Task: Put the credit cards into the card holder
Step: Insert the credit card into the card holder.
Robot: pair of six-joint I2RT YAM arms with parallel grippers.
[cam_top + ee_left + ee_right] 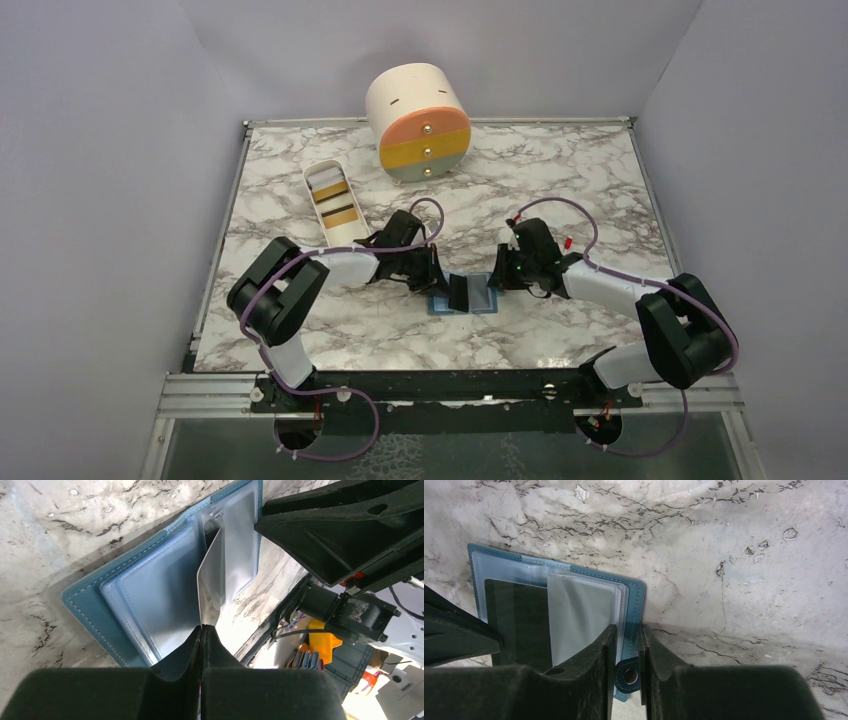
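Left gripper (pixel 201 630): fingers pinched tight on the near edge of a pale grey card (pixel 212 577). The card stands on edge and tilted, its far end entering a clear sleeve (pixel 240 540) of the card holder (pixel 87 605). From above the card reads dark.

The holder lies open and flat on the marble table (pixel 560 190), front centre, between the two arms. Its blue stitched border shows around the sleeves.

Right gripper (pixel 627 632): closed down over the holder's outer edge. One finger is on the sleeve side and the other on the marble side, with the snap tab (pixel 628 676) in the narrow gap between them.

Room: the two grippers face each other across the holder, close together with little gap. Bare marble lies to the right of the holder and in front of it. The white tray (pixel 318 178) holds two gold-striped cards (pixel 333 190) and sits back-left, just beside the left forearm. The cream drawer drum (pixel 420 110) stands at the back edge, well apart.
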